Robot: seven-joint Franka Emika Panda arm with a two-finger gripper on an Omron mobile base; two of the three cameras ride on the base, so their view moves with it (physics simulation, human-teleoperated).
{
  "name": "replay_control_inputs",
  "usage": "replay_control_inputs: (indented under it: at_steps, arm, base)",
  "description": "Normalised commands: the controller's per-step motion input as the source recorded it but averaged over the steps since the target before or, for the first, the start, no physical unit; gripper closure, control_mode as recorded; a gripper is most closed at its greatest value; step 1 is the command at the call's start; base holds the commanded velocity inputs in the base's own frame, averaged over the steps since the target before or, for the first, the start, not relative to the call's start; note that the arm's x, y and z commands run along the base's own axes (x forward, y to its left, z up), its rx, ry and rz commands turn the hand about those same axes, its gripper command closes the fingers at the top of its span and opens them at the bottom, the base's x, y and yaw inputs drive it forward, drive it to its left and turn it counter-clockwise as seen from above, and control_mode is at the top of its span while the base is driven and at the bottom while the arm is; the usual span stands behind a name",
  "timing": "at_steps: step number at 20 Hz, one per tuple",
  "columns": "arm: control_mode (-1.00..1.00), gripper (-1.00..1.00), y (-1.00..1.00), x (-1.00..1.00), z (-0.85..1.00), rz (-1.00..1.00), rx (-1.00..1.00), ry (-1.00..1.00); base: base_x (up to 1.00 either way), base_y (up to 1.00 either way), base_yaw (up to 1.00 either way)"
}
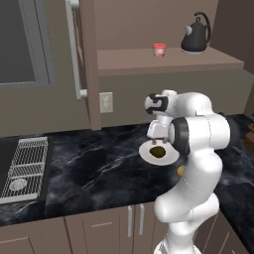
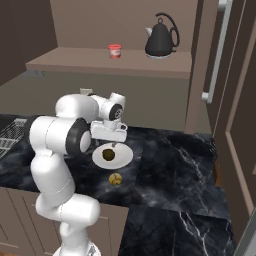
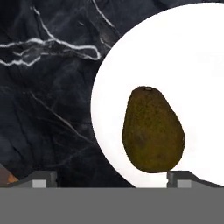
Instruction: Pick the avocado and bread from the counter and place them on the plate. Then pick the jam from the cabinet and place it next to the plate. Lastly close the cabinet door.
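A dark green-brown avocado lies on the white plate, apart from my fingers. My gripper hangs just above it, open, with nothing between the fingertips. From the base, the gripper sits over the plate with the avocado on it. A small round bread rests on the black counter just in front of the plate; in the left base view the bread peeks from behind my arm. The red jam stands on the open cabinet's shelf.
A black kettle stands on the same shelf, right of the jam. The cabinet door is swung open at the shelf's left side. A stove grate lies at the counter's far left. A wall outlet sits behind.
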Motion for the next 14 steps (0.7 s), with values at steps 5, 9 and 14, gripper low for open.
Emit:
replay_control_inputs:
  at_steps: [5, 9, 14]
  arm:
    - [-1.00, -1.00, -0.28, -0.56, 0.04, 0.00, 0.00, -0.03]
    - [-1.00, -1.00, -0.30, -0.52, 0.01, 0.00, 0.00, -0.02]
    - [-1.00, -1.00, -0.11, -0.36, 0.00, 0.01, 0.00, -0.03]
  base:
    - [0.00, 0.00, 0.00]
    - [0.00, 0.00, 0.00]
    - [0.00, 0.00, 0.00]
